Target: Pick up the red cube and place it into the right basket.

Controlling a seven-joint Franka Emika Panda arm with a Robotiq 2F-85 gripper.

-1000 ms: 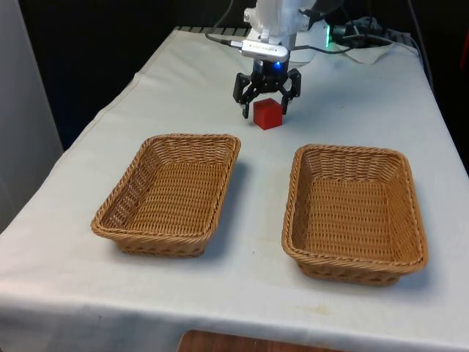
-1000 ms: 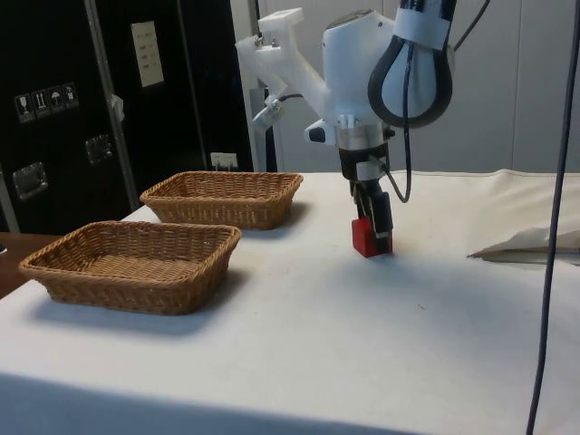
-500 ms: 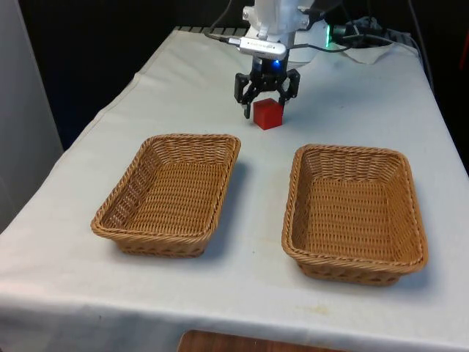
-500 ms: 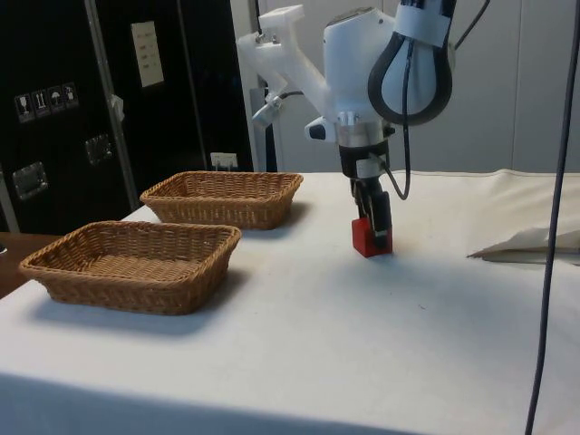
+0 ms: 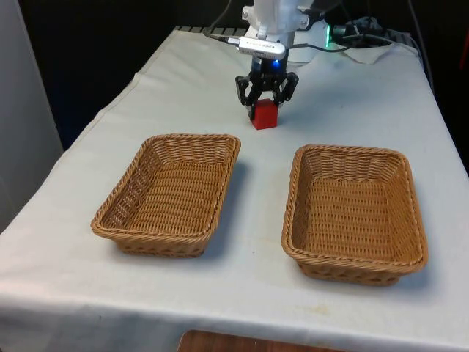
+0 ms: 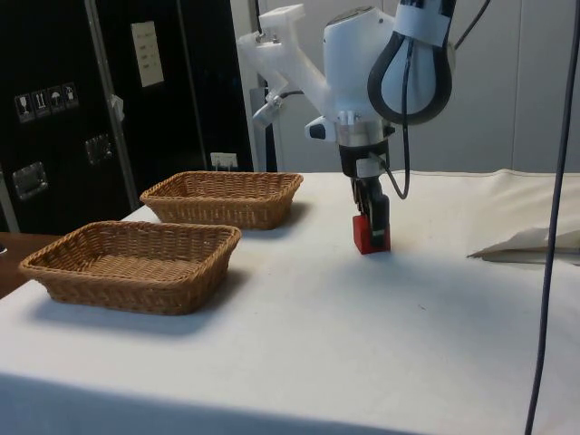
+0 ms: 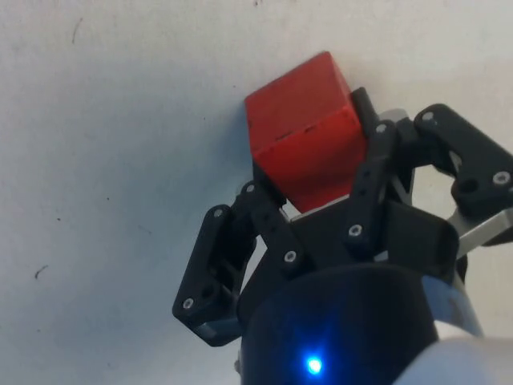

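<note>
The red cube (image 5: 264, 116) sits on the white cloth at the far end of the table, behind the gap between two wicker baskets. My black gripper (image 5: 264, 104) stands straight down over it, shut on the cube, with a finger pressed to each side. In the wrist view the red cube (image 7: 303, 128) is pinched between the fingers (image 7: 258, 200). From the side, the gripper (image 6: 373, 223) holds the cube (image 6: 372, 239) at table level. The right basket (image 5: 350, 150) lies at the front view's right, nearer the camera than the cube, with nothing inside.
The left basket (image 5: 192, 137) lies at the front view's left, also with nothing in it. Cables (image 5: 366, 33) run along the far end of the table. A flat white sheet (image 6: 526, 243) lies on the cloth beyond the gripper in the side view.
The fingers have come together from wide open onto the red cube. The cube has turned and shifted slightly towards the front view's left.
</note>
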